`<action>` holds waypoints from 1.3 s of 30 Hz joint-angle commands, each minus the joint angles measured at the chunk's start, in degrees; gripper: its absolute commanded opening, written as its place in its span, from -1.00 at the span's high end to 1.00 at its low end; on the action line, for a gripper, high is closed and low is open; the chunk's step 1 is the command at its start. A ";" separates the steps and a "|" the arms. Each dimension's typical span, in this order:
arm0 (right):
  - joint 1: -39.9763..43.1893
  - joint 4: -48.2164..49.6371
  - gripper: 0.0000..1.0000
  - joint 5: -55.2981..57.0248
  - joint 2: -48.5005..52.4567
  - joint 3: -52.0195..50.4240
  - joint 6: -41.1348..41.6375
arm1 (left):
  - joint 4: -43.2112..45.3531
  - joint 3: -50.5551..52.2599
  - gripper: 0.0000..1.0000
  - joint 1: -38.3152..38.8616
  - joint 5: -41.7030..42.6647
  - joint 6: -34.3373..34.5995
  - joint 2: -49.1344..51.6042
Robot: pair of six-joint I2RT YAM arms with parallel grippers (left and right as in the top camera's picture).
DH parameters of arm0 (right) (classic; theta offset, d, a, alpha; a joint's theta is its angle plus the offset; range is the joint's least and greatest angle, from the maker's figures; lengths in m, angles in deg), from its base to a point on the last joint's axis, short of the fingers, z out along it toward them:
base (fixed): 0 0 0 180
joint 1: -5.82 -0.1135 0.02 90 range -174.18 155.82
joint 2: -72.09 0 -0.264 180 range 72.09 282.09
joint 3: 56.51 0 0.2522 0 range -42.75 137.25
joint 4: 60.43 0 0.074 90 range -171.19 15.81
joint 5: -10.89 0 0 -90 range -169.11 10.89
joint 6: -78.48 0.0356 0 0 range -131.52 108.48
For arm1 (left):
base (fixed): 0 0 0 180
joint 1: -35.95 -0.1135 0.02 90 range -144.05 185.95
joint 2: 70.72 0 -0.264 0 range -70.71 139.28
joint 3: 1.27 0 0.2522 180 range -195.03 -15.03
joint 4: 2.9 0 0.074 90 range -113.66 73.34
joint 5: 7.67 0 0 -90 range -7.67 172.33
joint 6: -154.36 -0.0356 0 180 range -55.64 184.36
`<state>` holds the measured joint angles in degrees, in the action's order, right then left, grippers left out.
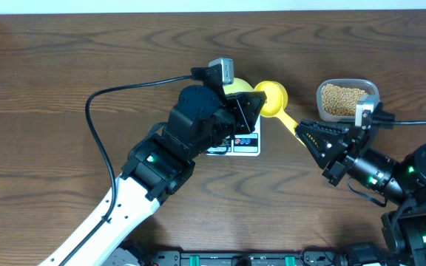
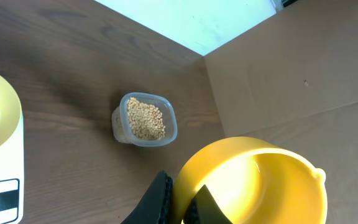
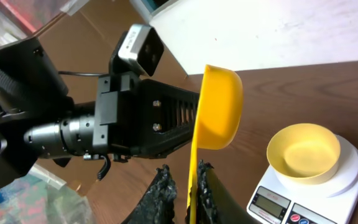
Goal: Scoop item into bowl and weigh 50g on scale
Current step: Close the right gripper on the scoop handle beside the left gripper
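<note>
We find the yellow scoop [image 1: 274, 97] caught between both arms, just to the right of the scale [image 1: 246, 144]. The left gripper [image 2: 180, 198] is clamped on the rim of the scoop's cup, one finger inside and one outside. The right gripper [image 1: 305, 133] has the scoop's handle between its fingers [image 3: 211, 194], but we cannot tell whether they press on it or stand slightly off it. The pale bowl [image 3: 303, 152] sits on the scale's platform. From overhead, the left wrist and its camera cover the front part of the bowl and much of the scale, leaving the back of the bowl and the scale's front strip with the buttons showing. The display is too small for us to read. The beans [image 1: 342, 101] lie in a clear tub [image 1: 376, 91] at the right side of the wooden table [image 1: 50, 74], beyond the scoop and well apart from the bowl. A black cable [image 1: 91, 111] loops across the table beside the left arm.
</note>
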<state>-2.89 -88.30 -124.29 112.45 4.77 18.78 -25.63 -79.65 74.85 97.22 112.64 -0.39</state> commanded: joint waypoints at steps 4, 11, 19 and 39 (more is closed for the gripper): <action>-0.50 -0.22 0.77 -0.20 1.75 0.79 4.74 | 0.44 -0.33 0.86 0.07 0.92 1.79 -0.24; -0.50 -0.17 0.77 -0.68 1.92 0.79 9.46 | 1.42 -0.33 0.85 0.07 0.85 1.77 -0.24; -0.50 0.04 0.78 -0.85 1.90 0.79 14.49 | 2.69 -0.33 0.85 0.07 0.46 1.75 -0.22; -0.50 1.05 0.83 -1.97 1.92 0.79 21.14 | 2.67 -0.33 0.85 0.07 0.46 1.79 -0.22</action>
<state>-2.89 -87.21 -125.80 114.36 4.77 37.71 -23.69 -79.65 74.85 97.20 113.88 -0.39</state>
